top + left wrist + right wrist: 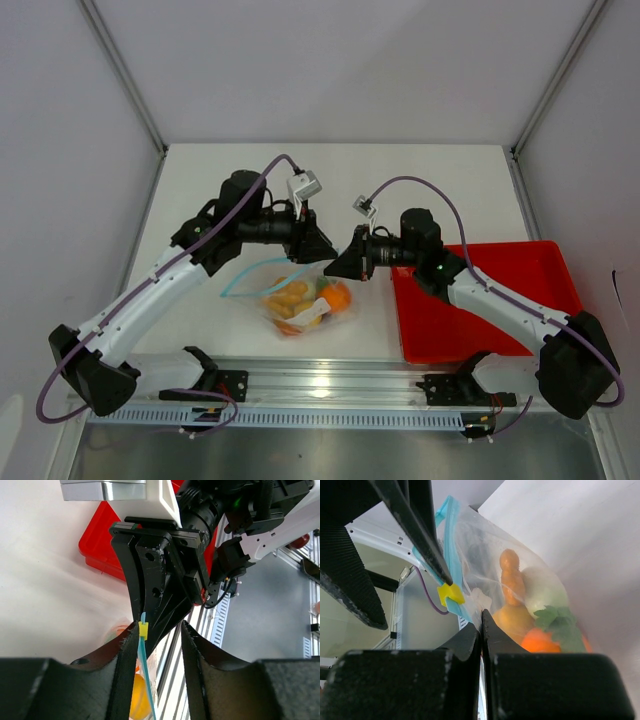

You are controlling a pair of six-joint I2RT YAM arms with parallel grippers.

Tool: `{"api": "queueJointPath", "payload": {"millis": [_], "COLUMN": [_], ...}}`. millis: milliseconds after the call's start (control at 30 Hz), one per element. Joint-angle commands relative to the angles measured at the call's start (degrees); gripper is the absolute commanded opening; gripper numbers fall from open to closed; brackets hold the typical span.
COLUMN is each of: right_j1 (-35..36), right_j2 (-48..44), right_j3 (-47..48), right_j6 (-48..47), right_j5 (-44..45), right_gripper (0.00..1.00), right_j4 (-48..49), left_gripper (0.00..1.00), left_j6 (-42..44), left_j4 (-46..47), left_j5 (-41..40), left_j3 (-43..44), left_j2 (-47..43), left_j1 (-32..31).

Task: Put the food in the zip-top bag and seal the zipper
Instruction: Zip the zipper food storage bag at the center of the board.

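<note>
At the near edge, a metal rail (320, 385) runs between the two arm bases. Just beyond it the zip-top bag (305, 305) sits on the white table (430, 185) between the arms, with the food already inside: yellow pieces (290, 295), an orange round fruit (338, 296) and a white piece (312, 314) bunched at its bottom. To its right lies the red tray (500, 285), partly under the right arm. The light-blue zipper (245, 282) curves from the bag's left side up toward the two grippers, which meet tip to tip above the bag. The right gripper (481, 625) is clenched, its fingers pressed flat together with the bag's top edge running into the seam between them. The left gripper (160, 630) is released: its jaws stand apart, and the zipper with its yellow slider (143, 629) lies along the inside of one finger (127, 655), clear of the other.
</note>
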Motion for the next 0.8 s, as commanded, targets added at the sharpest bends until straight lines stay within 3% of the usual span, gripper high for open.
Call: {"api": "queueJointPath", "payload": {"millis": [0, 167, 533, 767], "right_j1": [0.26, 0.26, 0.44, 0.44], "right_j2": [-1.79, -1.96, -2.75, -2.49], "right_j3": [2.89, 3.07, 2.71, 2.71], "right_j6": [0.59, 1.03, 1.3, 1.74], "right_j5": [-0.34, -0.34, -0.51, -0.6], "right_gripper": [0.0, 0.0, 0.0, 0.0], "right_j4": [1.14, 1.32, 1.58, 2.11], "left_gripper": [0.41, 0.36, 0.38, 0.25], "left_j6": [2.1, 2.19, 3.06, 2.89], "left_j4": [-0.07, -0.6, -1.03, -0.68], "left_j5": [-1.99, -3.84, -6.57, -5.86], "left_j3": [0.43, -0.01, -0.36, -1.15], "left_j2": [-0.24, 0.29, 0.55, 0.46], "left_j1": [-1.43, -1.96, -2.05, -2.05]}}
